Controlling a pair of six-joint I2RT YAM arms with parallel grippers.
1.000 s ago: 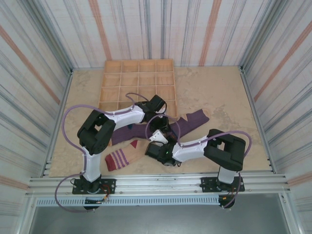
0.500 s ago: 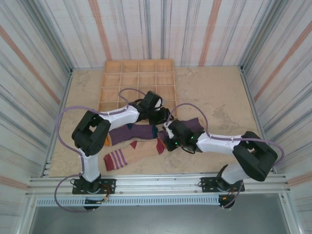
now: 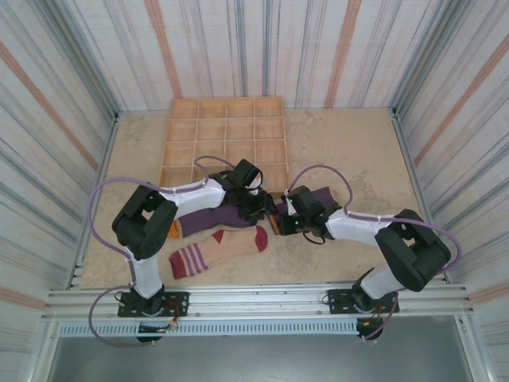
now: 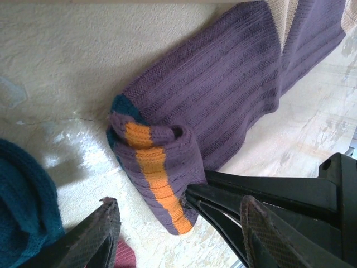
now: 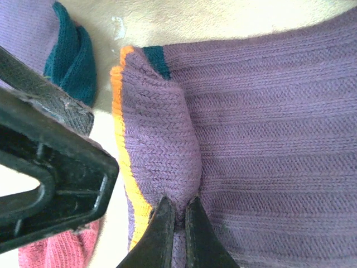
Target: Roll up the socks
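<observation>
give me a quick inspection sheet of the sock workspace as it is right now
surface: tan table, some pale scuffs, dry
job's things: purple sock with its orange-banded end curled into a first roll; second purple sock flat, orange cuff to the left; tan sock flat, red toe, striped cuff
clutter: wooden tray with compartments at the far side
grippers: left gripper open, beside the roll; right gripper pinched shut on the rolled end
cables: purple cables loop along both arms, not snagged on the socks
surroundings: striped walls on three sides, metal rail at the near edge
</observation>
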